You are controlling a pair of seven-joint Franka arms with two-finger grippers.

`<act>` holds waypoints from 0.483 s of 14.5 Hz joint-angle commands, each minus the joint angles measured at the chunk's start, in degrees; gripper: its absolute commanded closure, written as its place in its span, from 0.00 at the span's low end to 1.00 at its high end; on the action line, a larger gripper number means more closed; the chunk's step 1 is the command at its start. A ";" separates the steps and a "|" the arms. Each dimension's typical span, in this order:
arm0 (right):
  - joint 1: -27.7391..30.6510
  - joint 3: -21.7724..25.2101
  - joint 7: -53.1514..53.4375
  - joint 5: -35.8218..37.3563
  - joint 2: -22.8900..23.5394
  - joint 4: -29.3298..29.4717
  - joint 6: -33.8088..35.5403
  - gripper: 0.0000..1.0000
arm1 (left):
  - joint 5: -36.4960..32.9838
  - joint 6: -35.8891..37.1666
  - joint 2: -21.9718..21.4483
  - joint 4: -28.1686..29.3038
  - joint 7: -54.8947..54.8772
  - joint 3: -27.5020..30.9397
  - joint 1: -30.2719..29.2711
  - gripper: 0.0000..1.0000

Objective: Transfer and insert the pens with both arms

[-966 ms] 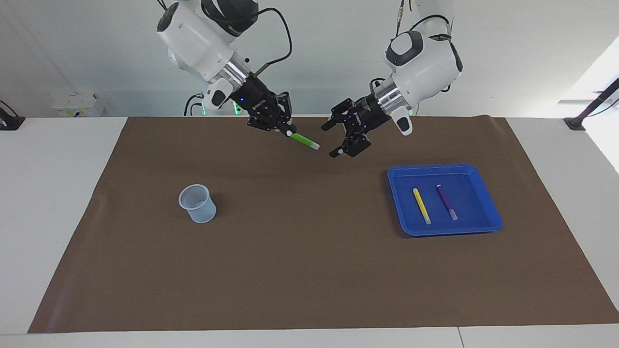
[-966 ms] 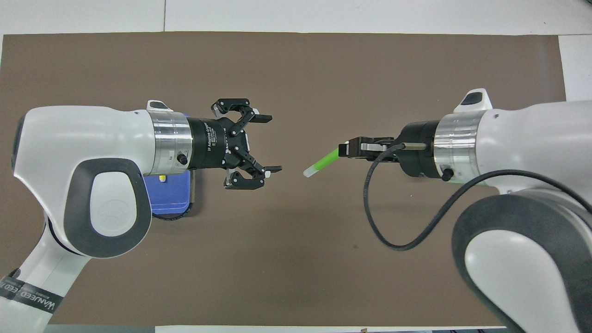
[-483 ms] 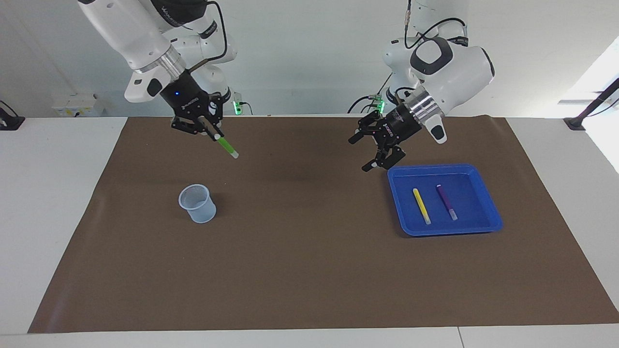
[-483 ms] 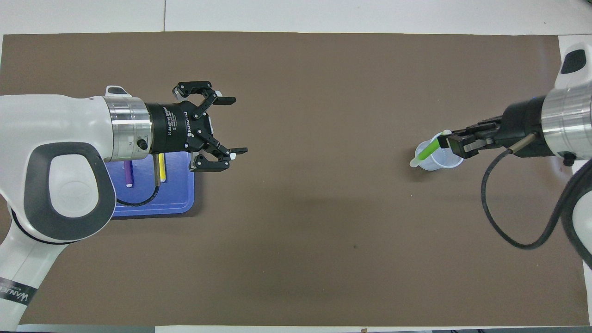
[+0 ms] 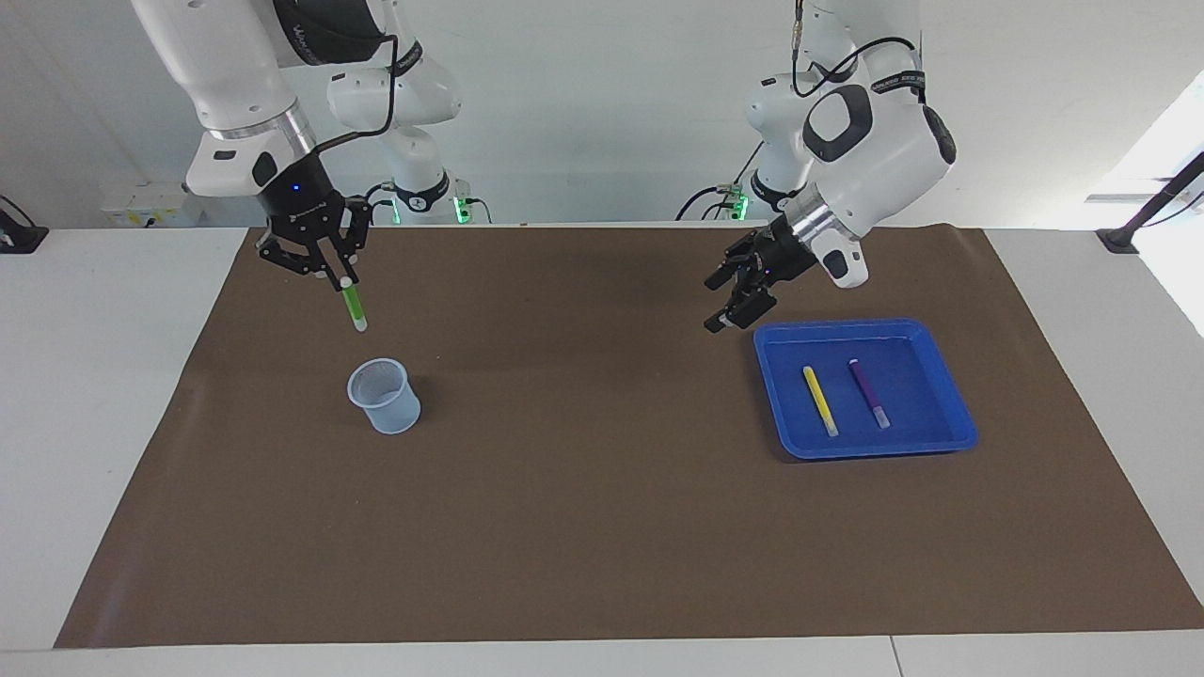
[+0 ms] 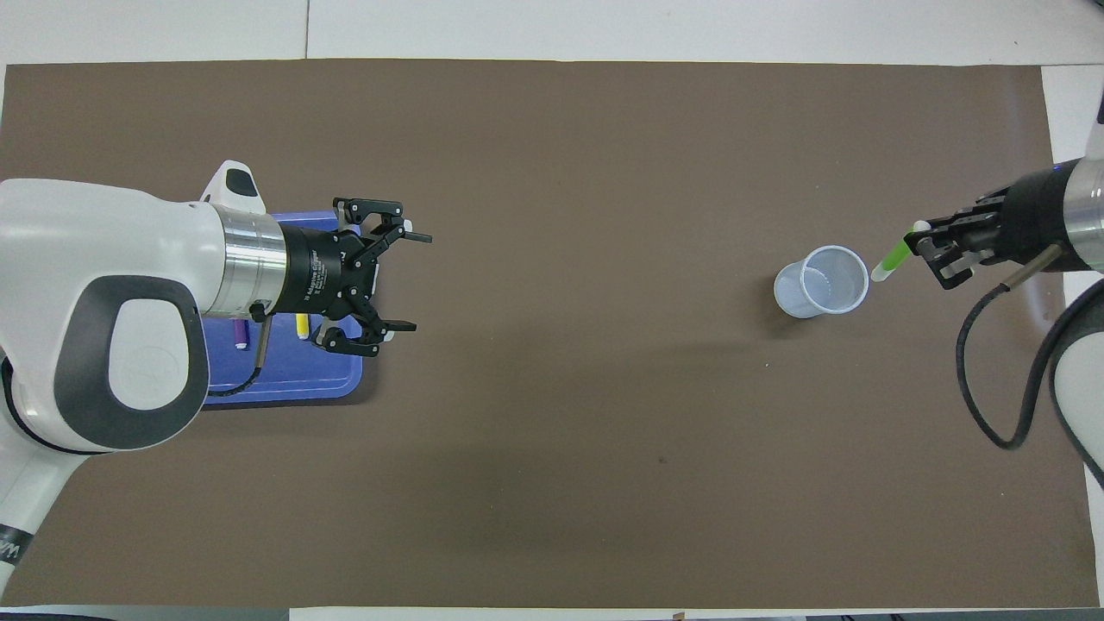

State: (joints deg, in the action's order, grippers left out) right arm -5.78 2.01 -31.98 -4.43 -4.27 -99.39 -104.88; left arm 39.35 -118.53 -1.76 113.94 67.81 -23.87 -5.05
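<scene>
Right gripper (image 5: 340,278) clenches the green pen (image 5: 354,307) by its top end, pen hanging near-upright with whitish tip down, in the air over the brown mat (image 5: 602,527) close to the clear cup (image 5: 384,395) but not inside it; from overhead the pen's upper end is buried in the fingers. Left gripper (image 5: 732,301) is released, jaws spread, empty, raised beside the blue tray's (image 5: 950,442) corner nearest the robots. Yellow pen (image 5: 819,400) and purple pen (image 5: 868,392) lie side by side, apart, in the tray; overhead the left arm (image 6: 103,345) hides most of the tray and both pens, only their ends showing.
</scene>
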 commanded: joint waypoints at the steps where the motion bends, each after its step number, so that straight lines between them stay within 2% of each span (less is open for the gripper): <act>1: 0.33 -0.34 -1.24 1.27 -1.70 -6.66 -8.28 1.00 | -5.05 3.04 -1.23 1.29 -8.46 0.06 -3.28 0.00; 7: 0.86 -0.34 -0.46 0.48 -0.04 -8.19 -14.56 1.00 | -17.88 4.19 2.54 1.29 -30.16 0.06 -8.21 0.00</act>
State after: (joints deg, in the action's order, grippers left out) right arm -5.65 2.06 -32.02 -4.31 -4.17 -106.41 -117.85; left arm 25.01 -115.06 -0.07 115.00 44.21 -23.69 -11.24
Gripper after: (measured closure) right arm 0.828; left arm 0.000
